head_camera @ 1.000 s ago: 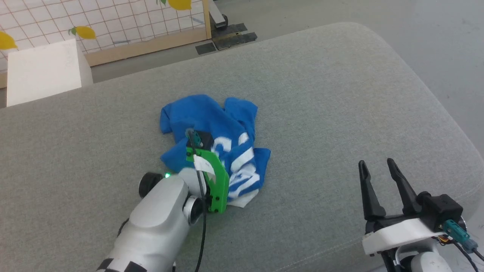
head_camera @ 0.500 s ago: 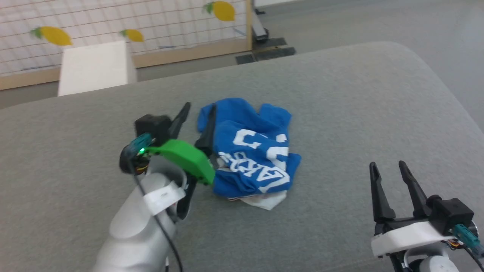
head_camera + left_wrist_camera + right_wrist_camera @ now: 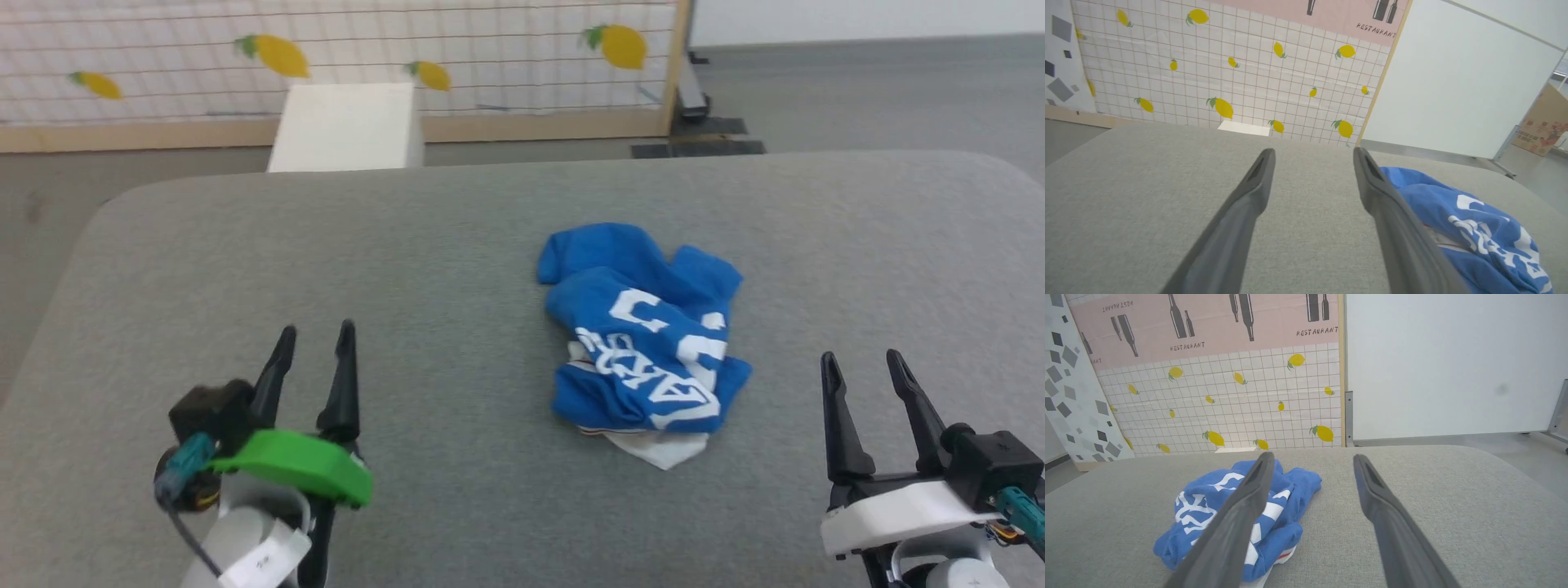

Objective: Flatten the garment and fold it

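Garment [image 3: 645, 343] bunched centrally on cushion [image 3: 457, 245], edges distant.

Pink wall panel [image 3: 1208, 326]: "RESTAURANT" printed in dark capitals under bottle silhouettes, repeated along panel; same word legible in left wrist view.
Garment [image 3: 645, 343]: white block lettering, upside down in head view, "AKE" legible, remainder crumpled into folds; large numeral fragments unreadable.
Cardboard box [image 3: 1541, 126]: print too small to read.

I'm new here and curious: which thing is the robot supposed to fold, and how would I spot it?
Look at the wide grey fabric cushion. Right of its middle lies a crumpled royal-blue jersey T-shirt. Its blue cloth and white lettering stand out against plain grey.
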{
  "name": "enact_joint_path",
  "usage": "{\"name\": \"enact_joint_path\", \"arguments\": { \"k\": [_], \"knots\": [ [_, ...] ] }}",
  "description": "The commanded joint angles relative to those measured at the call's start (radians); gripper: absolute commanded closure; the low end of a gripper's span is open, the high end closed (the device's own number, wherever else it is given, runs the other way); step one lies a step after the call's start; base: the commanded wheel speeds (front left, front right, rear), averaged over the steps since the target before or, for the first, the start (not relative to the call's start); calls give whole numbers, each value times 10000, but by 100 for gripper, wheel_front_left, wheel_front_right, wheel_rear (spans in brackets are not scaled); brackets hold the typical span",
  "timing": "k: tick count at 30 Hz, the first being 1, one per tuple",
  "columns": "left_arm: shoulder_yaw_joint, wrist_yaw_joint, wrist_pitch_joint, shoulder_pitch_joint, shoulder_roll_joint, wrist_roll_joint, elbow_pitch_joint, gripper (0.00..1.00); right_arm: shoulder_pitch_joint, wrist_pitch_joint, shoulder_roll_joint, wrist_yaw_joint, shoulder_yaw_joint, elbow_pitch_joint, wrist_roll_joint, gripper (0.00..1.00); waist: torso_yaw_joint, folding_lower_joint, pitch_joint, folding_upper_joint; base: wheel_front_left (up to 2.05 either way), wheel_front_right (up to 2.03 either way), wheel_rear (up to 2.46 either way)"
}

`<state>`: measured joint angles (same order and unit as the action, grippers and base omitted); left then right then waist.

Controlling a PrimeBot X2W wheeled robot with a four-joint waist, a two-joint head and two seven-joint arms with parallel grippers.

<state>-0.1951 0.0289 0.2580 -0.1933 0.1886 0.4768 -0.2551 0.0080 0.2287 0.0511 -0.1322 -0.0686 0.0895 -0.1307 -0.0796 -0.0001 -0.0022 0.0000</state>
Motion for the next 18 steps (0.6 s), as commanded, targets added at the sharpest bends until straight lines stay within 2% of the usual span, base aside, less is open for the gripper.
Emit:
{"name": "enact_joint_path", "arguments": {
  "k": [1, 9, 18],
  "knots": [
    [179, -6, 36, 298, -16, -195, 145, 0, 193, -43, -9, 15, -12, -49, 57, 0, 566, 1, -142, 0, 0, 0, 0],
    [1195, 153, 37, 1634, -549, -858, 726, 0, 425, -242, -9, 15, -67, 165, 260, 0, 1081, 1, -232, 0, 0, 0, 0],
    [1632, 461, 37, 2124, -957, -1361, 935, 0, 548, -299, -9, 15, -98, 307, 368, 0, 1242, 1, -278, 0, 0, 0, 0]
  ]
}}
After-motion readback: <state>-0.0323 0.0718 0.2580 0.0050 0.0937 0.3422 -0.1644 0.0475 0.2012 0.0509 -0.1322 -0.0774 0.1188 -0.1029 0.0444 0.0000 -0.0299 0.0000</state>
